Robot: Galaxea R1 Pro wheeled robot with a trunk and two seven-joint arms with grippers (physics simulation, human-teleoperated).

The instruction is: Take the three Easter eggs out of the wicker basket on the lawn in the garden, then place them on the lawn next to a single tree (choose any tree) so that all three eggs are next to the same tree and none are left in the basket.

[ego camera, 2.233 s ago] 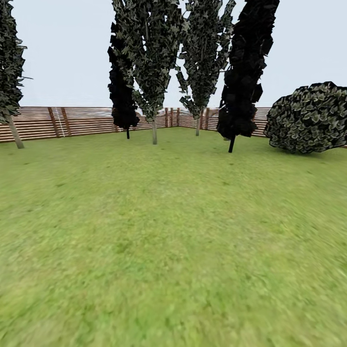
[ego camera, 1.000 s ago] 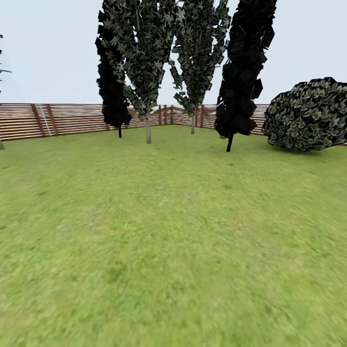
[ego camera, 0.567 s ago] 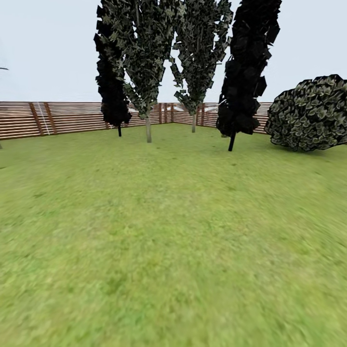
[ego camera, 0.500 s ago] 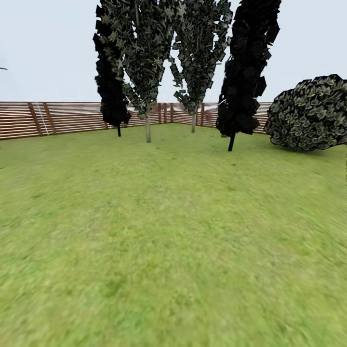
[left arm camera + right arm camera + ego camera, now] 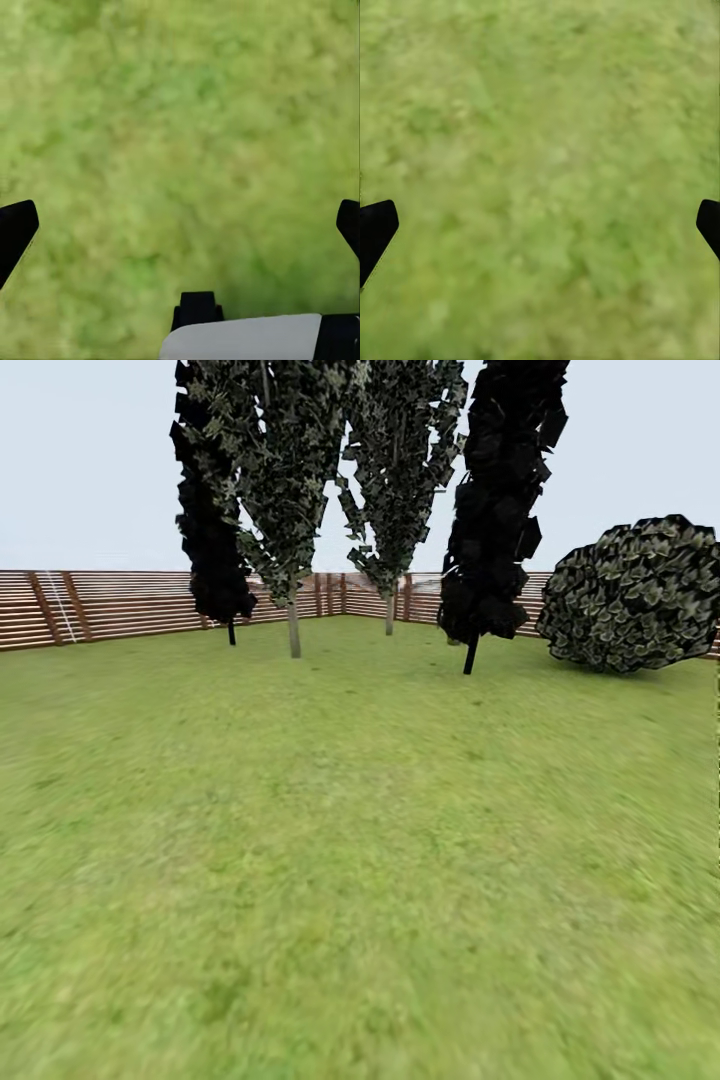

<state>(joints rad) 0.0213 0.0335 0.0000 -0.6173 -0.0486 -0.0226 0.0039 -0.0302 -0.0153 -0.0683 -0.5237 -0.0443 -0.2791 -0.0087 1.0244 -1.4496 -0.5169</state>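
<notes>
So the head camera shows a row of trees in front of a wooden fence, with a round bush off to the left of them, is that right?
Not quite: the round bush sits to the right of the trees, not the left. The head view shows it. The rest holds: the trees stand in a row in front of the wooden fence, across the lawn.

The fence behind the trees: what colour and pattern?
Brown horizontal slats, fence, best in the head view.

Location: fenced garden. Indicators: mottled green lawn (image 5: 360, 840), brown horizontal-slat wooden fence (image 5: 110, 605), four tall trees (image 5: 290, 480), one round leafy bush (image 5: 635, 595), open sky
</notes>
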